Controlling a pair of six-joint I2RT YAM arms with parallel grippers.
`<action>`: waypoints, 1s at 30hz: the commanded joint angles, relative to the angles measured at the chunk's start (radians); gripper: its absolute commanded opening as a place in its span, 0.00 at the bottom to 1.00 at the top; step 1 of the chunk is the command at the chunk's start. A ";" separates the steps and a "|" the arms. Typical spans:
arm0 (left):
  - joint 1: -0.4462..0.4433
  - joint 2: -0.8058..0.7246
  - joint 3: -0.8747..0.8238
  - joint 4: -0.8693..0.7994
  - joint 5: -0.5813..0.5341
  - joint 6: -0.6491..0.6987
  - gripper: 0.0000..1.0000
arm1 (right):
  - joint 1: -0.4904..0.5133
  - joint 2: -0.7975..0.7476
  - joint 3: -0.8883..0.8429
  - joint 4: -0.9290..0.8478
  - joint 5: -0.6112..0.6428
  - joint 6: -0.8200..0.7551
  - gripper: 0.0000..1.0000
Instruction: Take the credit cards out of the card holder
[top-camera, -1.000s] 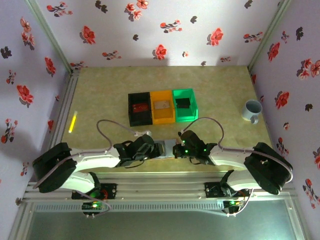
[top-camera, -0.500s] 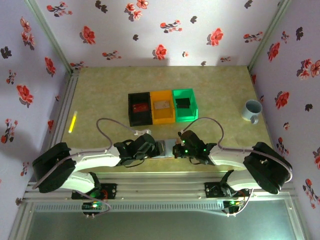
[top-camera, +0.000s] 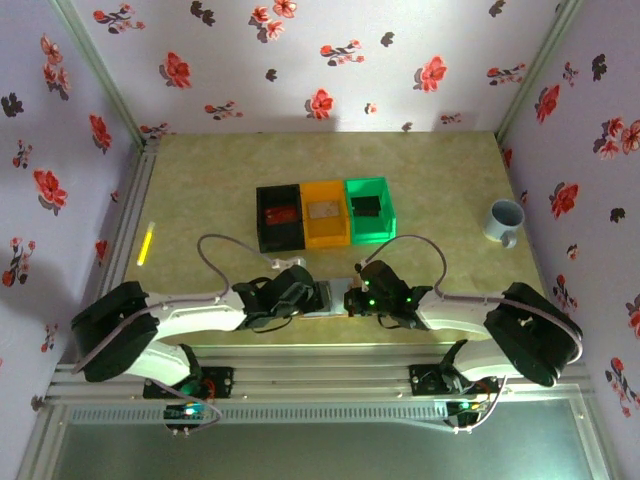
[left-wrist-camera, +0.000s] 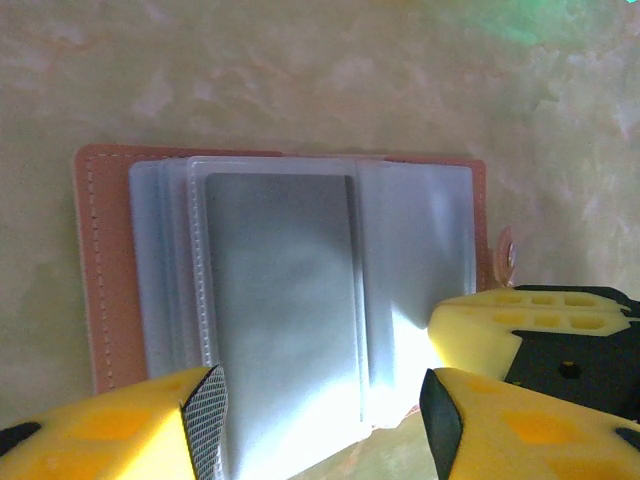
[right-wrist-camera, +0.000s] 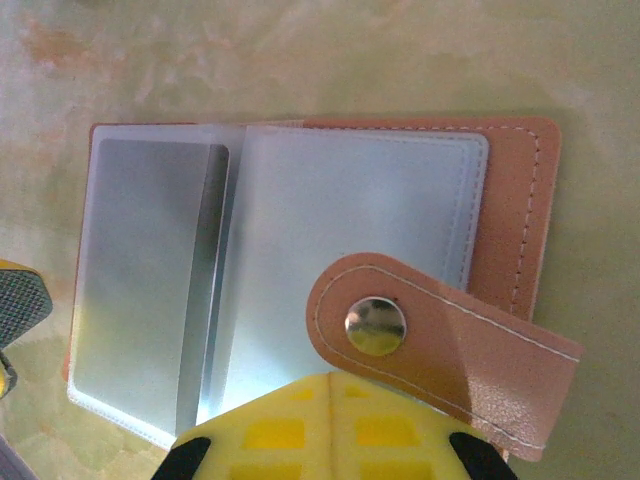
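The card holder (left-wrist-camera: 110, 270) lies open on the desk (top-camera: 200, 190), near its front edge, between the two arms. Its clear sleeves are fanned out, and one of them shows a grey card (left-wrist-camera: 280, 290). Our left gripper (left-wrist-camera: 322, 400) hangs over the sleeves' near edge with its fingers about halfway apart and nothing clamped between them. Our right gripper (right-wrist-camera: 330, 395) has its fingers fully together at the sleeves' edge, just beside the snap strap (right-wrist-camera: 450, 345). We cannot tell whether it pinches a sleeve. Black, orange and green bins (top-camera: 323, 212) stand farther back.
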 joint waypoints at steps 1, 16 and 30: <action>-0.003 0.016 0.026 0.005 0.003 0.024 0.57 | 0.011 0.016 -0.001 -0.008 -0.005 0.016 0.00; -0.003 0.020 0.011 -0.032 -0.019 0.027 0.57 | 0.012 0.012 0.009 -0.026 -0.006 0.007 0.00; -0.004 0.048 0.013 -0.031 -0.019 0.021 0.57 | 0.011 0.010 0.004 -0.027 -0.009 0.007 0.00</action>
